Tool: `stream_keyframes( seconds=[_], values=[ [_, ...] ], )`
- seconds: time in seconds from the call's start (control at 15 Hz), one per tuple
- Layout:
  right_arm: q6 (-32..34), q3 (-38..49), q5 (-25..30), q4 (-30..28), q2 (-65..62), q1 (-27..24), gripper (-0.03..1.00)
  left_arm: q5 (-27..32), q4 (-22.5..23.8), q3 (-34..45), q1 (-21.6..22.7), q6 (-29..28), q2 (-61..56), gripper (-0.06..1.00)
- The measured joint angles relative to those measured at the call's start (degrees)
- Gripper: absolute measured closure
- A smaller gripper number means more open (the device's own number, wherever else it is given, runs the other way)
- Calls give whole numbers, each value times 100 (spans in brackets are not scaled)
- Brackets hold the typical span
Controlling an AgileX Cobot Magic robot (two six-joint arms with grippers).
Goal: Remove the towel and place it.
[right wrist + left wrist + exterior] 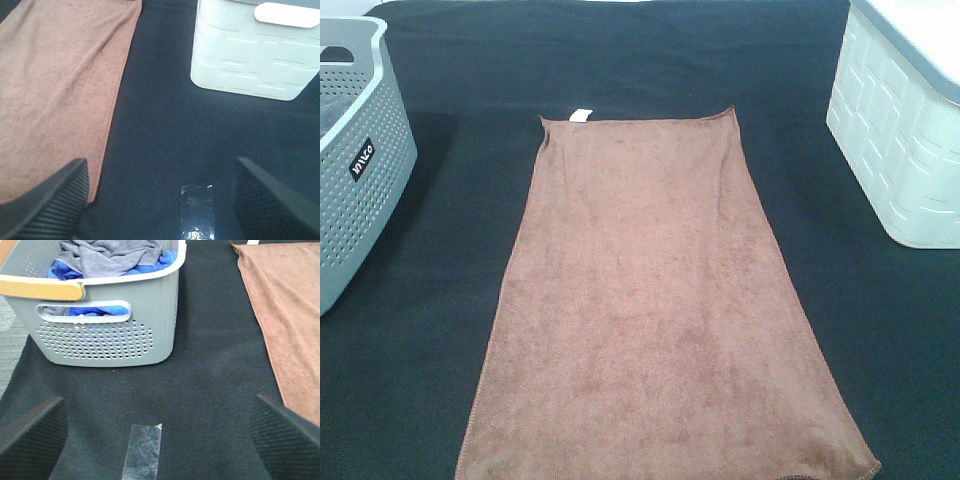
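The reddish-brown towel (655, 300) lies spread flat in the middle of the black table covering, with a small white tag (580, 114) at its far short edge. It also shows in the left wrist view (287, 325) and the right wrist view (60, 85). No gripper shows in the exterior high view. My left gripper (157, 440) is open and empty above the black covering, to the left of the towel. My right gripper (160, 200) is open and empty, with one finger (50, 205) over the towel's near right corner.
A grey perforated basket (355, 170) at the left holds grey and blue cloths (112, 257). A white bin (905, 130) stands at the right. A strip of clear tape lies on the black covering under each gripper (144, 450) (197, 212).
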Motion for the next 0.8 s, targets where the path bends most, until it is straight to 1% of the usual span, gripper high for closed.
stream_keyframes(
  seconds=[0.27,0.8],
  values=[
    [0,0,0,0,0,0,21,-80,-80,11,0,0,0,4],
    [0,0,0,0,0,0,21,-80,-80,11,0,0,0,4]
  ],
)
